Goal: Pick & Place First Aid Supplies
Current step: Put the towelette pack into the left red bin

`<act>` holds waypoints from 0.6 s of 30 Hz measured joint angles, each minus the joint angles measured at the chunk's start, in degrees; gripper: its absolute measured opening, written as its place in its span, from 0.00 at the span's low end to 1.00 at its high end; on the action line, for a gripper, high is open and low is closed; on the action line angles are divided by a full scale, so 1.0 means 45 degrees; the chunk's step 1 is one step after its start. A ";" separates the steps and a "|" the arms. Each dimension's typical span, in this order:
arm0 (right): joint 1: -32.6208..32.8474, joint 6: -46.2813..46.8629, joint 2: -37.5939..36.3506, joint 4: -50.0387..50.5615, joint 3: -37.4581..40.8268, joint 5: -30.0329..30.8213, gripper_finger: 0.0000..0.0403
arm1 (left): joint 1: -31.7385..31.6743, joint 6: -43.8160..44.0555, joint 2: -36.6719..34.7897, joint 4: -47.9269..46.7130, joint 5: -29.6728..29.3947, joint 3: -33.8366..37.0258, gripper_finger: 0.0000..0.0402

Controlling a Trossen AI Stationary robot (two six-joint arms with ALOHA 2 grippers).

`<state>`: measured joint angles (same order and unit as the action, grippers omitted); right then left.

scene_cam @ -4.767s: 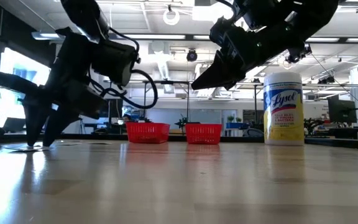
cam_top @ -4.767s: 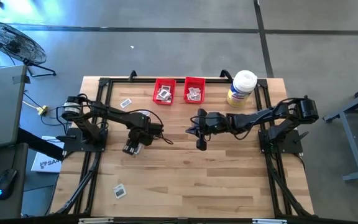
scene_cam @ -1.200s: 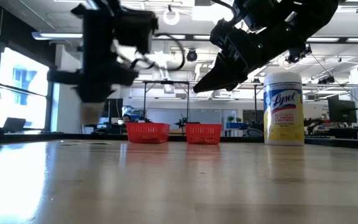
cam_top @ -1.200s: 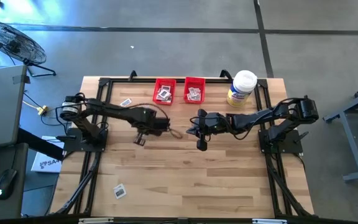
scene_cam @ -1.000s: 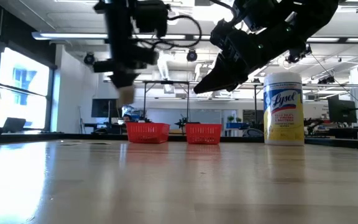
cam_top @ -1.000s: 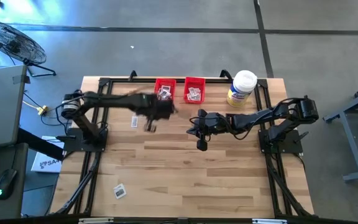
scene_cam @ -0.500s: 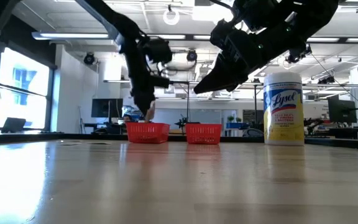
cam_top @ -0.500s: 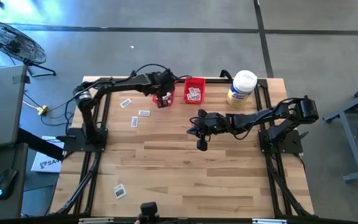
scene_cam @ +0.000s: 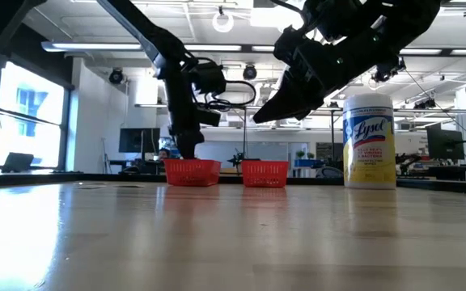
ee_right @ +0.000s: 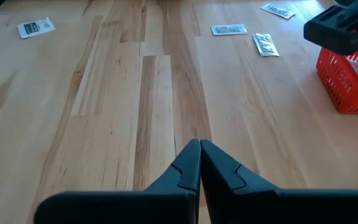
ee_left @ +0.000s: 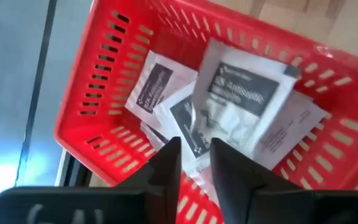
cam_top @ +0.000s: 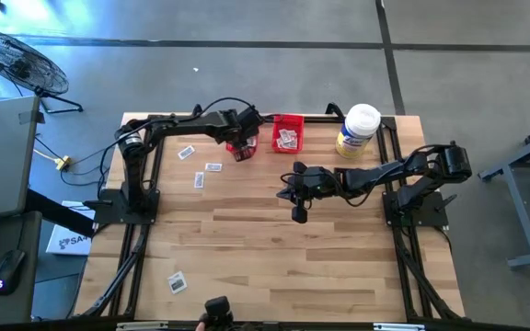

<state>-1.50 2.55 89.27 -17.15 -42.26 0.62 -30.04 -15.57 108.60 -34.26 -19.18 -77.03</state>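
Observation:
My left gripper (ee_left: 196, 163) hangs over the left red bin (ee_left: 79, 112) at the table's far edge, pointing down into it. Its fingers stand a little apart with nothing between them. Several first aid packets lie in that bin, and the top one (ee_left: 247, 93) lies tilted on the pile. The right red bin (cam_top: 288, 135) beside it also holds packets. More packets lie flat on the wood: three (cam_top: 187, 153) (cam_top: 213, 166) (cam_top: 199, 180) left of the bins and one (cam_top: 177, 282) near the front left. My right gripper (ee_right: 199, 149) hangs shut above the table's middle (cam_top: 298, 214).
A tall jar with a white lid and yellow label (cam_top: 357, 131) stands at the far right, beside the right bin. Black frame rails run along the table's left, right and far edges. Bare wood stretches across the middle and the near half.
My left gripper has swung from the table's middle left toward the far edge, turned, and risen over the left red bin. In the low view a pale packet hung under its fingers a second ago; it no longer shows there.

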 joint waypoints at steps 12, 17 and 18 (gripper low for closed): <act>0.0000 0.0000 0.0000 0.0072 0.0000 0.0004 0.01 | 0.0052 0.0752 -0.1440 -0.0978 0.2313 -0.0010 0.26; 0.0000 0.0000 0.0000 0.0186 0.0000 0.0003 0.01 | 0.0760 0.2210 -0.3212 -0.3330 0.2491 -0.0015 0.26; 0.0000 0.0000 0.0000 0.0213 0.0000 0.0005 0.01 | 0.1056 0.2645 -0.3619 -0.3940 0.2508 -0.0019 0.26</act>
<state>-1.50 2.55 89.27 -16.19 -42.26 0.64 -25.29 -3.66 92.32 -51.99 -7.89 -77.12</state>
